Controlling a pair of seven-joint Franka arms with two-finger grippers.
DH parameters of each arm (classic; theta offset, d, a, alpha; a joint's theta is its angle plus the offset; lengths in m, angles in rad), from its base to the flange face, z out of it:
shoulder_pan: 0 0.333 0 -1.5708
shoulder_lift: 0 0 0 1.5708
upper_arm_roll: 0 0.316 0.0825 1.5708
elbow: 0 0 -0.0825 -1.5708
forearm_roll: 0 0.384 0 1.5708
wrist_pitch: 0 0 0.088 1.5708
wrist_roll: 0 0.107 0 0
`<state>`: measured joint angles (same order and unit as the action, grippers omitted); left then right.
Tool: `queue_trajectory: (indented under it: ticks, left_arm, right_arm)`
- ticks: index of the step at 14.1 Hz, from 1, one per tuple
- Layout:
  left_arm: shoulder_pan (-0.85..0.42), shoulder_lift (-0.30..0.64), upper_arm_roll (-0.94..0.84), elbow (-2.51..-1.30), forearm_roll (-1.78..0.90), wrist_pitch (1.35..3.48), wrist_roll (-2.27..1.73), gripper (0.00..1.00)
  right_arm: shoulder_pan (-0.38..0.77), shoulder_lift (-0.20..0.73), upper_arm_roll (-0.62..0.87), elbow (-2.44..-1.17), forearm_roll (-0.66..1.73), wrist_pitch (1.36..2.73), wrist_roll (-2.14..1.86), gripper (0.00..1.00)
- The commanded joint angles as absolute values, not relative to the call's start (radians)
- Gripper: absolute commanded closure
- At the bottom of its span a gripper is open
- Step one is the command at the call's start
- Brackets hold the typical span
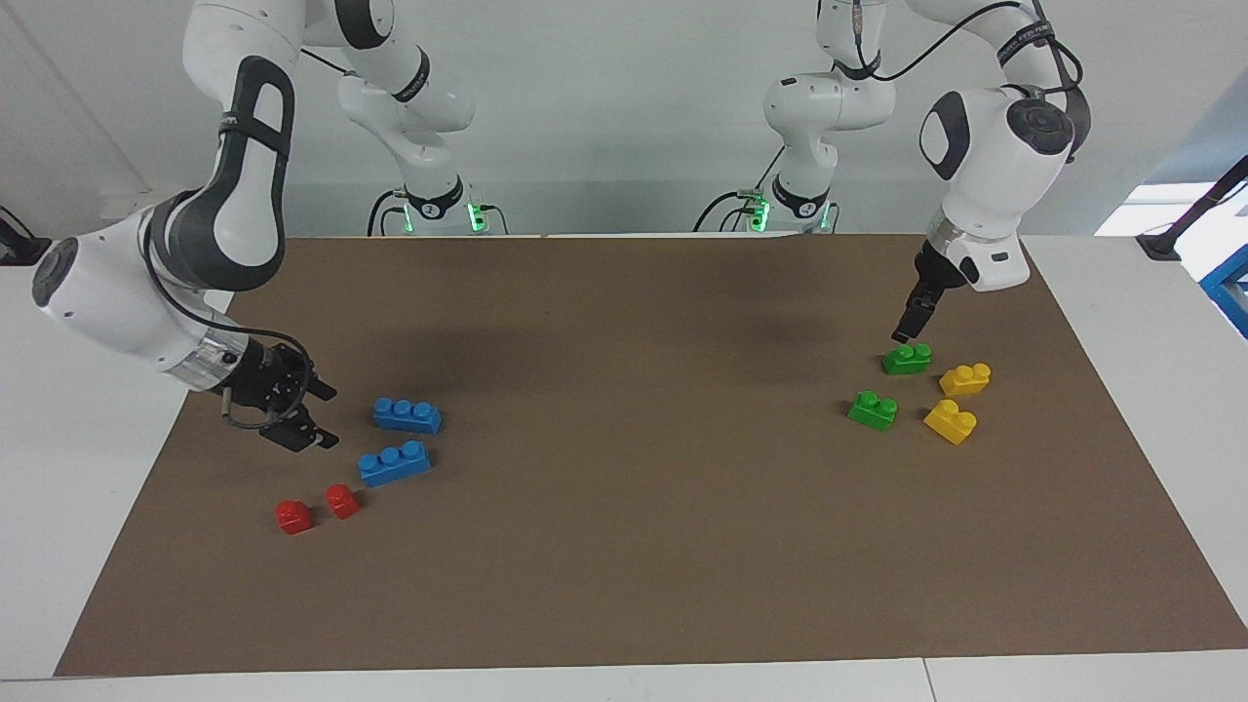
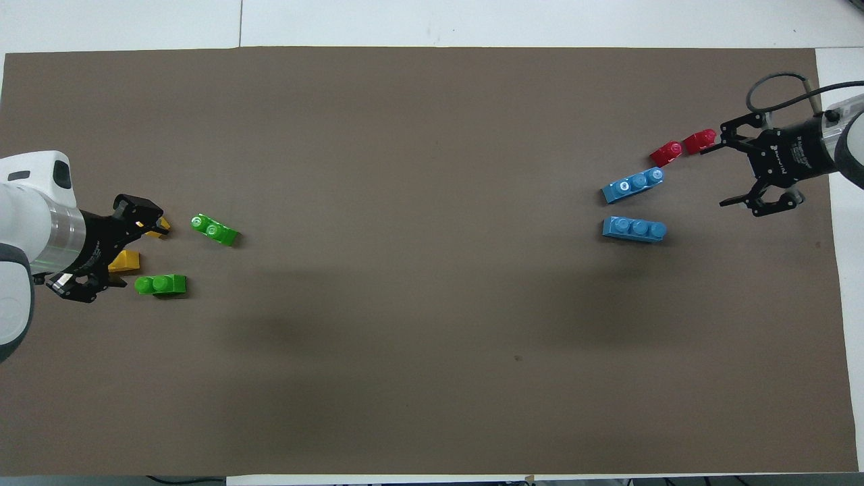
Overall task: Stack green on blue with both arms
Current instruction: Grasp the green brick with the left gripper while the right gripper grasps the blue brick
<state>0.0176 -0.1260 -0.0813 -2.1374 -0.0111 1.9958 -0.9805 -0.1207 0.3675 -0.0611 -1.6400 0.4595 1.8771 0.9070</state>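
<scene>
You are looking at a wide brown mat [image 1: 624,546] that covers most of the white table [image 1: 58,468]: its whole middle and the long edge farthest from the robots lie bare, with the bricks bunched in two small groups near the short ends. Count eight bricks: two green, two yellow, two blue, two red. At the left arm's end, the nearer green brick [image 1: 907,359] sits near the left gripper [image 1: 906,330], which hangs well above the bricks with jaws spread wide and nothing between them; the second green brick [image 1: 873,410] lies a little farther from the robots, with the two yellow bricks [image 1: 957,400] beside the pair, closer to the mat's short edge. At the right arm's end, the right gripper [image 1: 314,417] hovers well above the mat with jaws apart and empty, just beside the two blue bricks [image 1: 400,439], on their side toward the short edge. The two red bricks [image 1: 317,509] lie farther from the robots than the blue pair.
</scene>
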Motion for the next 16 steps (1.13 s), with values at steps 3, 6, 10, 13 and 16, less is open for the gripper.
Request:
queue_trajectory:
  ticks: [3,6,10,13,16]
  left_arm:
    - [0.008,-0.098,-0.075,-2.203,-0.015,2.107,-1.011,0.00]
    - [0.011,-0.051,-0.075,-2.214,-0.015,2.198,-1.067,0.00]
    - [0.008,0.018,-0.077,-2.218,-0.015,2.318,-1.106,0.00]
    - [0.006,0.073,-0.080,-2.209,-0.015,2.413,-1.155,0.00]
    - [0.008,0.095,-0.078,-2.184,-0.015,2.418,-1.154,0.00]
  right_arm:
    - [-0.104,0.466,-0.058,-1.552,0.480,1.881,0.954,0.10]
    - [-0.104,0.489,-0.058,-1.552,0.482,1.888,0.954,0.10]
    - [-0.097,0.511,-0.058,-1.554,0.482,1.890,0.953,0.10]
    - [-0.095,0.514,-0.058,-1.574,0.480,1.890,0.951,0.10]
    - [-0.098,0.514,-0.058,-1.589,0.480,1.898,0.940,0.10]
